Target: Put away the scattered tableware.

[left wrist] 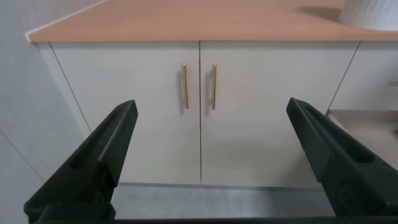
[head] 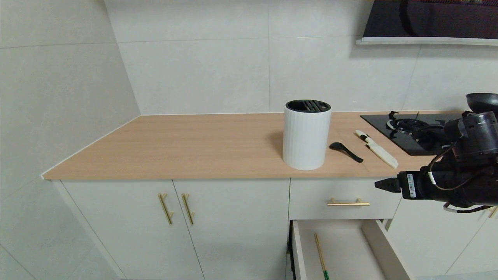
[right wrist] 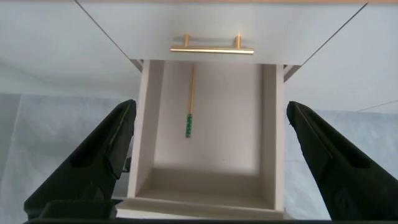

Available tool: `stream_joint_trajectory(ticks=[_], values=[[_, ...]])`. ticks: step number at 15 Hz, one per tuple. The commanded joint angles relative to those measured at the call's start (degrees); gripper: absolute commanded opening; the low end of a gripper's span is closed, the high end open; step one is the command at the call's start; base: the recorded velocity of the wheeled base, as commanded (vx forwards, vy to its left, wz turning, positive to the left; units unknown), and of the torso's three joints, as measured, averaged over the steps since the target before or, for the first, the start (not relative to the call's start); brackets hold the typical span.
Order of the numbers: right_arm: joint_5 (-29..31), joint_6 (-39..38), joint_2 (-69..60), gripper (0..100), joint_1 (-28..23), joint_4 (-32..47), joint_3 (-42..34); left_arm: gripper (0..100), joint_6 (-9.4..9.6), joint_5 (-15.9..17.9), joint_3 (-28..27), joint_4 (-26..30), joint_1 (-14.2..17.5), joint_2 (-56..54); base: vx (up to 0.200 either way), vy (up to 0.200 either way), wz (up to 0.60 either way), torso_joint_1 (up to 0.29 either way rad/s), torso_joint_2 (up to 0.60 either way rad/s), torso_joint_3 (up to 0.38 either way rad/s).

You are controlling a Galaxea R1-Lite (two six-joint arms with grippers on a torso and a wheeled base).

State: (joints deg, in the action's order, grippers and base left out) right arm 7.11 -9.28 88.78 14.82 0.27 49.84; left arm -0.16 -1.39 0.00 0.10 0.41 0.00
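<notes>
On the wooden counter (head: pixel 202 144) stand a white ribbed holder with a black slotted top (head: pixel 306 134), a black spoon (head: pixel 345 151) just to its right, and a white-bladed knife (head: pixel 376 149) beyond the spoon. Below the counter's right part a lower drawer (head: pixel 373 241) is pulled out, with one chopstick (head: pixel 321 254) lying in it. My right gripper (head: pixel 385 185) hangs in front of the counter edge above that drawer, open and holding nothing; its wrist view looks down on the drawer (right wrist: pixel 144 124) and chopstick (right wrist: pixel 191 99). My left gripper (left wrist: pixel 211 109) is open before the cupboard doors (left wrist: pixel 124 112).
A black gas hob (head: pixel 408 130) with a dark pan (head: pixel 482 102) takes up the counter's far right. The upper drawer (head: pixel 347 196) with its gold handle is closed. Tiled walls close the left and back. Two gold door handles (left wrist: pixel 199 86) face the left gripper.
</notes>
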Motion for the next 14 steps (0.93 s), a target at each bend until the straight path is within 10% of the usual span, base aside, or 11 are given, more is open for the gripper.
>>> stream_joint_trajectory(ticks=[1, 14], values=[[0.0, 0.8, 0.9, 100, 0.0, 0.0, -0.4, 100, -0.02, 0.0, 0.0, 0.0, 0.0, 0.0, 0.000, 0.000, 0.00, 0.046, -0.09, -0.061], [-8.2, 11.0, 31.8, 100, -7.0, -10.6, 34.9, 100, -0.02, 0.0, 0.0, 0.1, 0.0, 0.0, 0.000, 0.000, 0.00, 0.002, 0.00, -0.002]])
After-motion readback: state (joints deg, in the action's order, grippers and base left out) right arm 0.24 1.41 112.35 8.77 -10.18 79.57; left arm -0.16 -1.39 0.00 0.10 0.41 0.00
